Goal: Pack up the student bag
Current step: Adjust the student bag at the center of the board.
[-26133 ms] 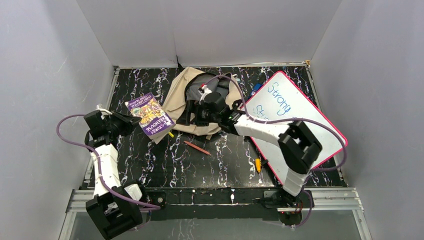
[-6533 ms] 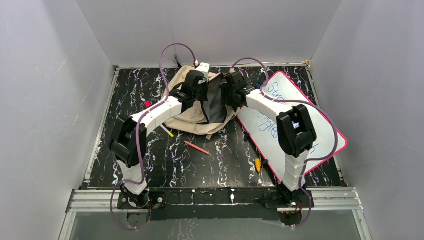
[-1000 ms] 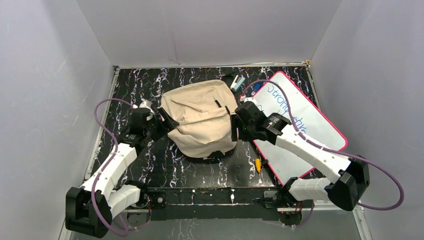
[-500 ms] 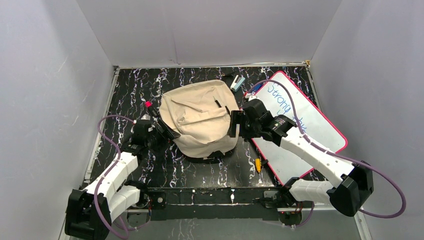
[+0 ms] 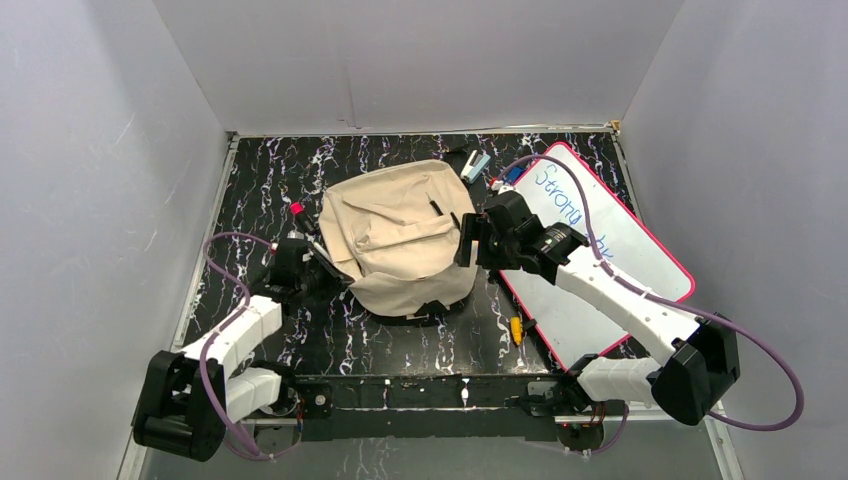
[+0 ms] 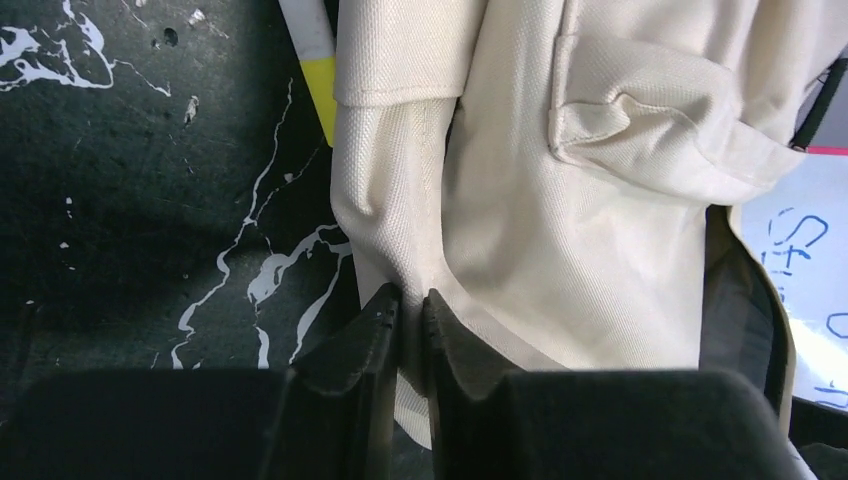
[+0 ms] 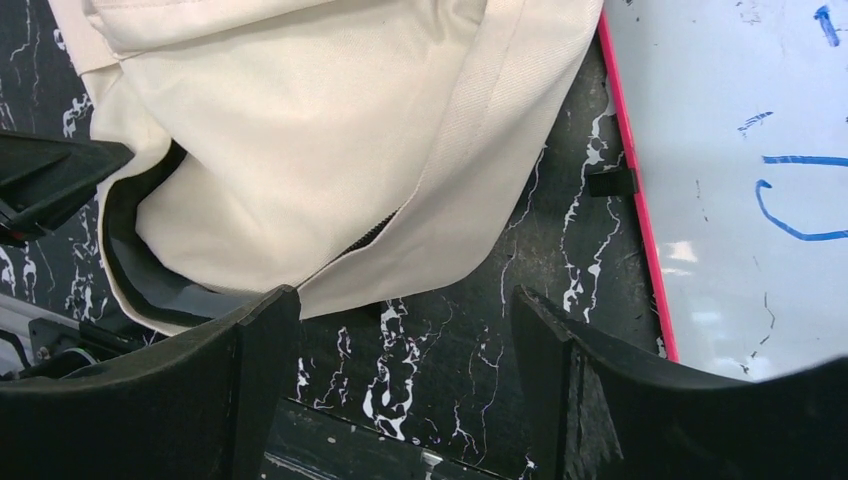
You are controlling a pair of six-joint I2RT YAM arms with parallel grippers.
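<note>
We are pinching a thin fold of the student bag [image 5: 400,245] with the left end effector [image 6: 405,310], on the bag's edge facing away from the whiteboard [image 5: 640,250]. We are judging this grip to be the weak point. The fingers are biting only a sliver of loose cloth, so a pull may be slipping it free, or merely stretching the fabric instead of shifting the bag. The right end effector [image 7: 400,300] is hanging spread wide and holding nothing over the bag corner nearest the whiteboard. If it is lowering there, it risks catching the pink frame rather than cloth. A yellow-tipped pen [image 6: 320,95] is lying partly under the bag's edge away from the whiteboard and could be getting dragged along.

The bag is lying on the tabletop [image 5: 270,180] just beside the whiteboard, one corner seeming to meet the frame. It is looking slumped and creased, cream twill with a stitched pocket. Its black zipper [image 7: 365,235] is gaping, showing grey lining [image 7: 160,295].
</note>
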